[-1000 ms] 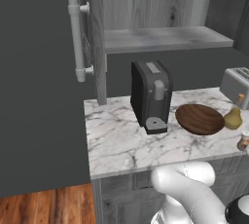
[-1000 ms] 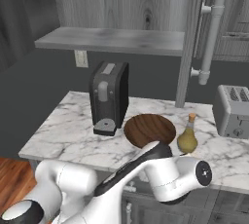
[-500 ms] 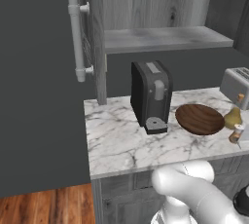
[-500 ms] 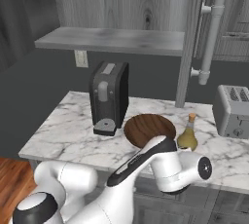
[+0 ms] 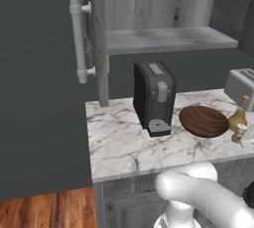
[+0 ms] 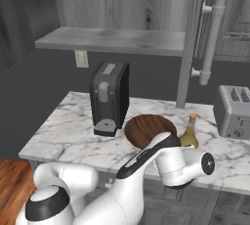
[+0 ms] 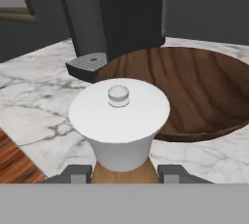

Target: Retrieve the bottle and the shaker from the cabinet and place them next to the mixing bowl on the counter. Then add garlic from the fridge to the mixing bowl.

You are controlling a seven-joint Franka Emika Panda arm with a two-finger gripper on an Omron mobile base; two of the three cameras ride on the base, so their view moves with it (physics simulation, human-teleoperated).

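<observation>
The shaker (image 7: 120, 121), white-capped with a brown wooden base, stands between my two fingertips (image 7: 78, 173) in the hand view; my gripper (image 7: 124, 174) is shut on its base. In the left base view the shaker (image 5: 239, 134) is at the counter's right, just in front of the yellow-green bottle (image 5: 238, 118). The bottle (image 6: 189, 134) stands upright beside the dark wooden mixing bowl (image 5: 203, 121) (image 6: 146, 127) (image 7: 194, 86). Whether the shaker rests on the marble I cannot tell. The garlic is out of view.
A black coffee machine (image 5: 154, 98) (image 6: 110, 97) stands left of the bowl. A silver toaster (image 5: 241, 85) (image 6: 234, 111) sits at the counter's right. An open cabinet door with a long handle (image 5: 77, 38) hangs at the left, beside a bare shelf (image 5: 168, 38).
My hand has carried the shaker leftward and inward from the right edge, up close to the bottle. The arm's elbow has risen in the right base view.
</observation>
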